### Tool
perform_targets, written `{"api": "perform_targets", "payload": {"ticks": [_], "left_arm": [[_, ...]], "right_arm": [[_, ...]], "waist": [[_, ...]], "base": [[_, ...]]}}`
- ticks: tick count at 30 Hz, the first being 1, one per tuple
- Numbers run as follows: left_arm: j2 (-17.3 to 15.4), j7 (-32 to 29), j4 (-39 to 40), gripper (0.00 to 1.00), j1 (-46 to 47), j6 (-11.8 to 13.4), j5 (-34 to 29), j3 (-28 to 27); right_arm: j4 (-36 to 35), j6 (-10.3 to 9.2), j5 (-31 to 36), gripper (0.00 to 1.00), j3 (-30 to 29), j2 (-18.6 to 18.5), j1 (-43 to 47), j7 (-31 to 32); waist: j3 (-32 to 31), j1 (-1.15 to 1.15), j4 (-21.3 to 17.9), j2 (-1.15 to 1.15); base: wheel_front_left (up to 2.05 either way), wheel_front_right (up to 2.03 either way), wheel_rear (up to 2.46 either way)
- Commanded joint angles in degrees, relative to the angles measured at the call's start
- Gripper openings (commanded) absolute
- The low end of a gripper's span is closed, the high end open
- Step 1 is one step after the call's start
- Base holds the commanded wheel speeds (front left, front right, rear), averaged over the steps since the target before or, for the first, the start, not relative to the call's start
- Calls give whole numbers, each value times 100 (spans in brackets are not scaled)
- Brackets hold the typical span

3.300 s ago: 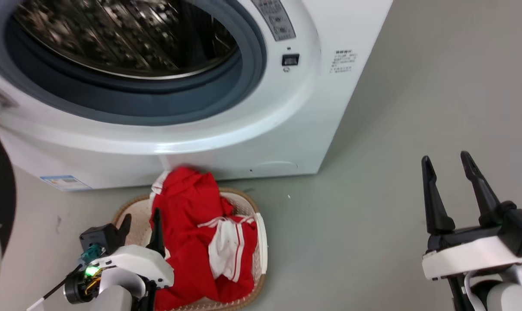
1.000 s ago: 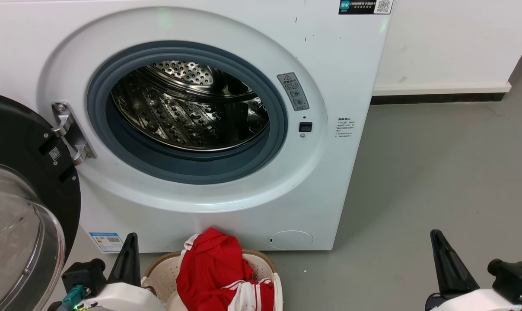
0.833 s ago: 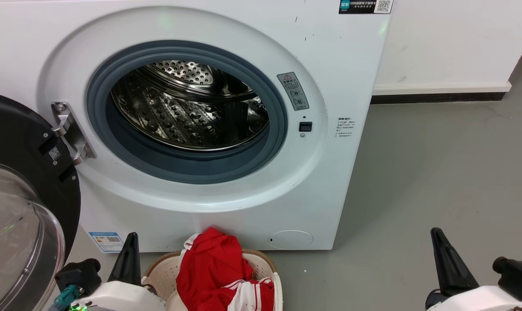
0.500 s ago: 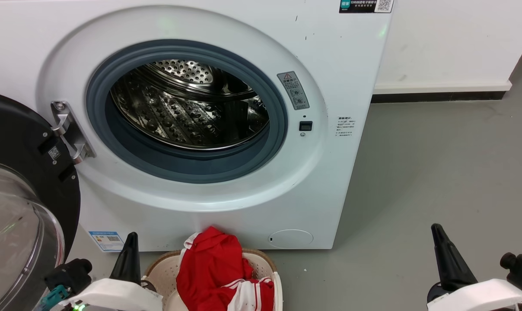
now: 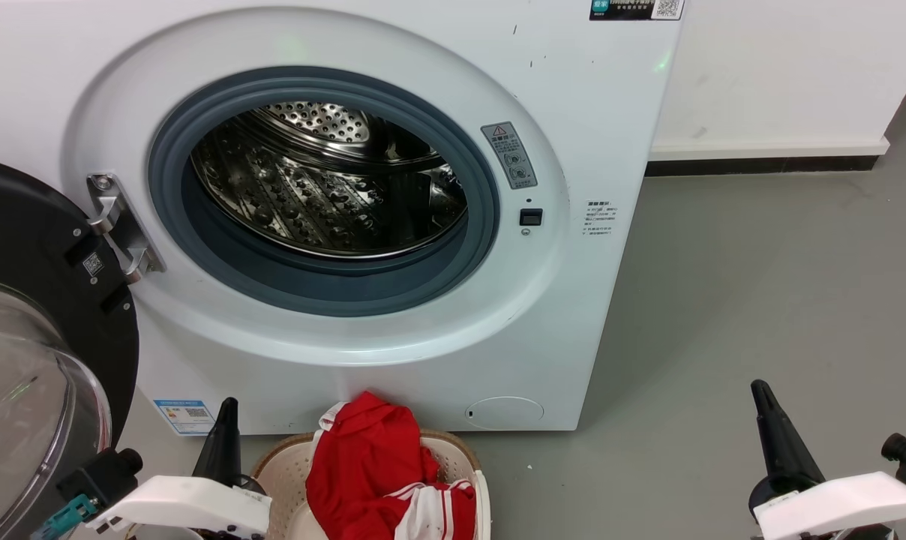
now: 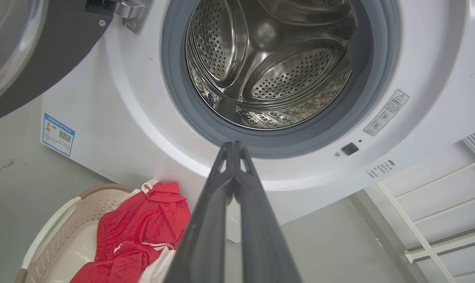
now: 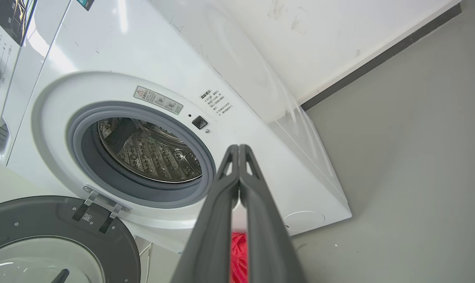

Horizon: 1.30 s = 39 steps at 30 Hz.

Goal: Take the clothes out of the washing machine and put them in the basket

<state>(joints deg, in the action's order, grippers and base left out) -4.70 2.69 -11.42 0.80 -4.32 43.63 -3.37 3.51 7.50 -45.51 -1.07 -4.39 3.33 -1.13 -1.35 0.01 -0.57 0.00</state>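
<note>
The red clothes (image 5: 367, 465) lie heaped in the cream basket (image 5: 282, 480) on the floor just in front of the washing machine (image 5: 573, 112). One piece shows white stripes (image 5: 430, 517). The steel drum (image 5: 325, 187) stands open to view with no garment visible inside. My left gripper (image 5: 228, 411) is at the basket's left side, shut with nothing in it; in the left wrist view its tips (image 6: 233, 144) touch, with the clothes (image 6: 139, 228) and basket (image 6: 50, 234) lower left. My right gripper (image 5: 759, 391) hangs over bare floor at the right, tips (image 7: 238, 147) pressed together.
The machine's black-rimmed glass door (image 5: 33, 352) hangs open at the left, close to my left arm. Grey floor (image 5: 760, 285) stretches to the right up to a white wall with a black skirting (image 5: 760, 166). A white rack (image 6: 438, 204) shows in the left wrist view.
The head camera has lifted from the basket to the porthole. Both grippers, open 3.3 s ago, are now shut. Over the last second they rose slightly toward the picture's top edge.
</note>
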Motion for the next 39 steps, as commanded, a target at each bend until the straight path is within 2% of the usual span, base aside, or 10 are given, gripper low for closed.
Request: {"api": "perform_targets", "payload": {"ticks": [1, 19, 39], "left_arm": [[8, -27, 51, 0, 188, -34, 185, -27], [57, -283, -35, 0, 297, -122, 1509, -117], [94, -510, -118, 0, 395, -187, 2682, -192]], "right_arm": [[-23, -1, -213, 0, -9, -47, -180, 21], [276, -1, -1563, 0, -66, -66, -411, 156], [542, -1, -2731, 0, -137, -63, -610, 292]], "waist": [[2, -1, 1, 0], [35, -1, 13, 0], [68, -1, 25, 0]], "base": [[0, 0, 0], [0, 0, 0], [0, 0, 0]]}}
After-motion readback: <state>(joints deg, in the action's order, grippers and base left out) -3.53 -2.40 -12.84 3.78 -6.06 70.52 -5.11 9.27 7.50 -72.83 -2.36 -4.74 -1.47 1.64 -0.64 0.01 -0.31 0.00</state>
